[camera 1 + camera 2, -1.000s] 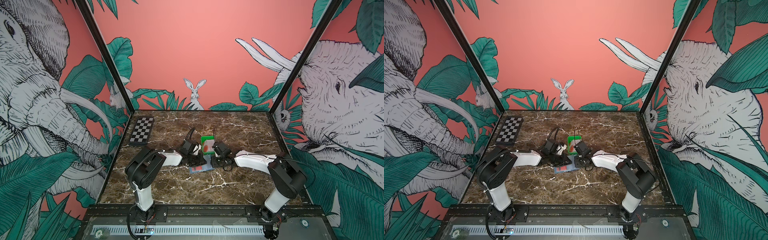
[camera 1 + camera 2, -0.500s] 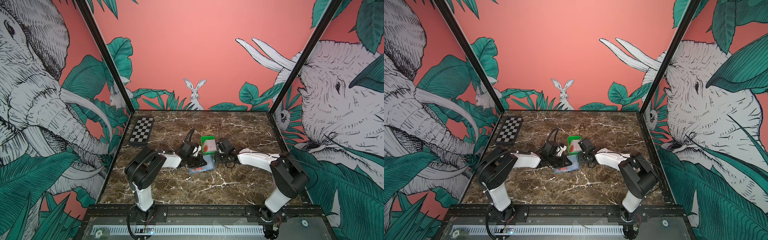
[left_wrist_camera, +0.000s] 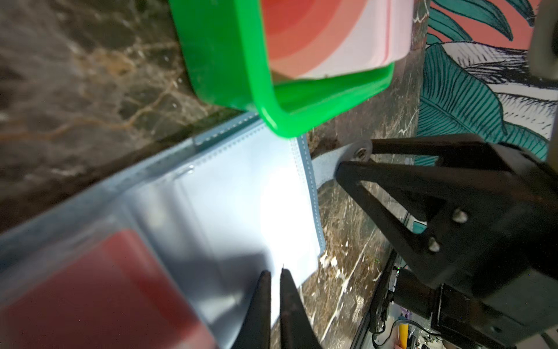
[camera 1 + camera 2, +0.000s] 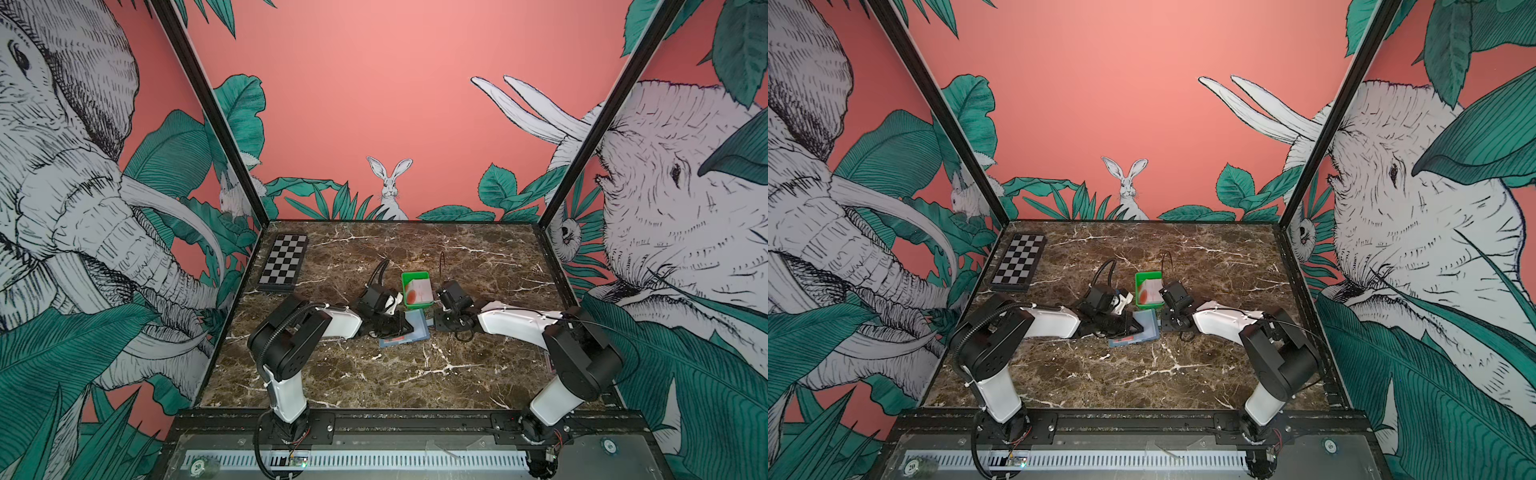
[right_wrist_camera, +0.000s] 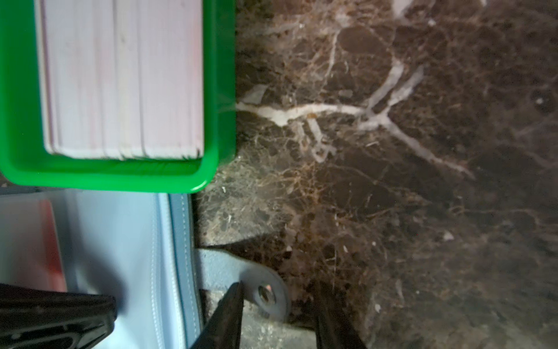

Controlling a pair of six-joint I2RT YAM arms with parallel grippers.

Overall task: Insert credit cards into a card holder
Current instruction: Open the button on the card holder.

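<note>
**Holder being positioned; empty sleeve awaits the next card**

Obs.: The slate-blue wallet-like card holder point(image 4: 409, 328) lies open on the brown marble table point(image 4: 374, 374), near centre. Its far edge is tucked against the green plastic tray point(image 4: 414, 275) at 12 o'clock of it. The stack of pale pink credit cards with a red-orange circle point(image 4: 419, 293) stands in the tray. A red card point(image 3: 90, 287) sits inside a clear sleeve. The sleeve next to it, toward 3 o'clock, looks empty.

Left gripper point(image 3: 274, 273): jaws clenched almost together, tips on the edge of that empty sleeve. Whether they pinch the film I cannot tell.

Right gripper point(image 5: 277, 285): jaws released and straddling the holder's grey-blue snap tab point(image 5: 235, 266) at the 3 o'clock edge. One finger touches the tab and the other stands clear of it, so nothing is grasped.

Judgement: the step in hand is steadying or shifting the holder, not insertion. Next the right jaws should either close squarely on the tab or leave it and reach to 12 o'clock for the top card. The tray overlaps the holder's corner, so any pull on the tab should be slow.
</note>
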